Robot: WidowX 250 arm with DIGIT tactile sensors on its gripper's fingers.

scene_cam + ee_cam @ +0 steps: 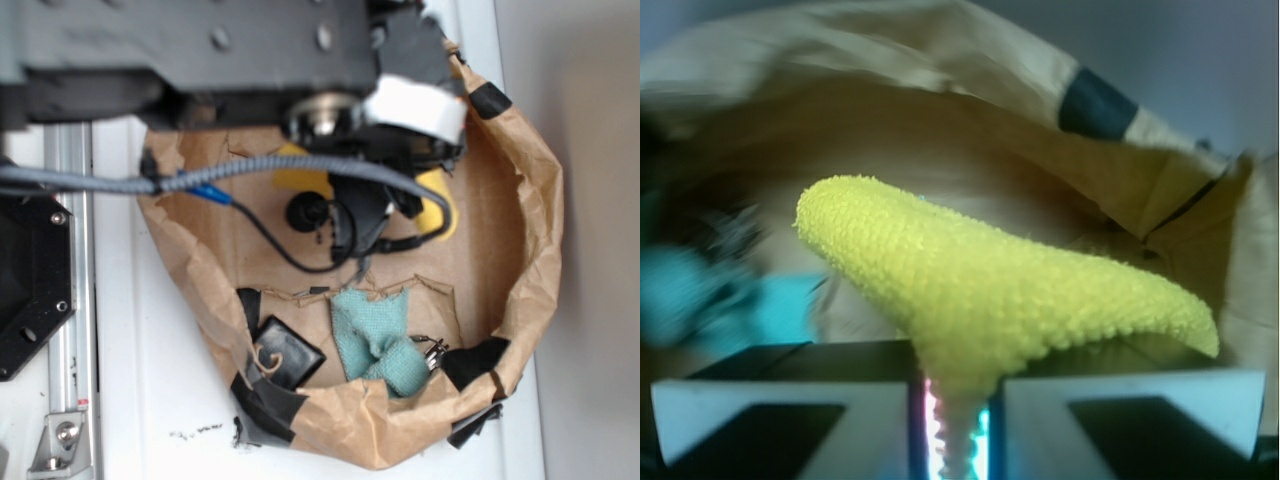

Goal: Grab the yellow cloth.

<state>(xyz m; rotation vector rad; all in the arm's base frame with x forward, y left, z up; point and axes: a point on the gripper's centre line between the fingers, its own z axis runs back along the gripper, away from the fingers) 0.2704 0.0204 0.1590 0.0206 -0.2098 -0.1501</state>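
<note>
Brown paper enclosure (520,250): crumpled walls patched with black tape, standing on the white desk (150,400). Yellow cloth (1000,290): near the enclosure's far wall, pinched between the jaws, its folds rising above them. Gripper (950,420): clamped on this cloth. Teal cloth (375,340): by the near wall.

No readable text, labels, brands, numbers or signs anywhere in either view.
</note>
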